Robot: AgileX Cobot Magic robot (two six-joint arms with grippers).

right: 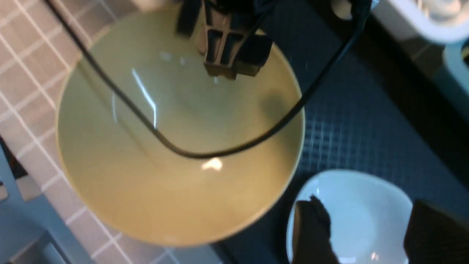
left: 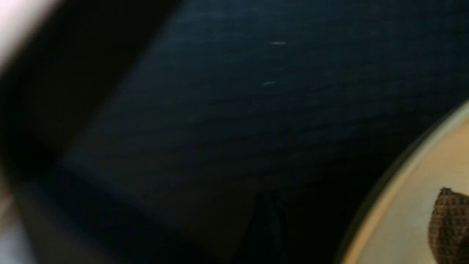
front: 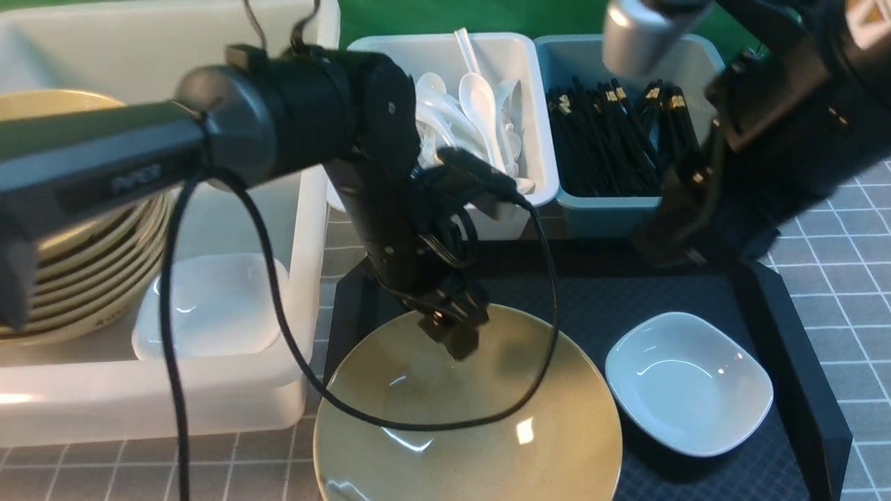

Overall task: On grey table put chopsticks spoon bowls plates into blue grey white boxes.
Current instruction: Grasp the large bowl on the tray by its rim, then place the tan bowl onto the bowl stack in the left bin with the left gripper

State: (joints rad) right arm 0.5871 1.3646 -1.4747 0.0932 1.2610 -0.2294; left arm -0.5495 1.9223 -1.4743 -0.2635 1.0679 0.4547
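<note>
left gripper (front: 456, 344): jaws spread, holding nothing, at far rim of large round glossy olive-tan bowl (front: 445, 466) | right gripper (right: 373, 234): released (fingers wide apart), small glossy white rounded-square dish (right: 359, 205) below it | both on flat black textured tray (front: 626, 299)

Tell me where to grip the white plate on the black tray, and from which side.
Probably pinch the rim of the plate from above, one jaw inside, one outside: it lies flat and shallow. Take its right edge, since the bowl crowds its left.
</note>
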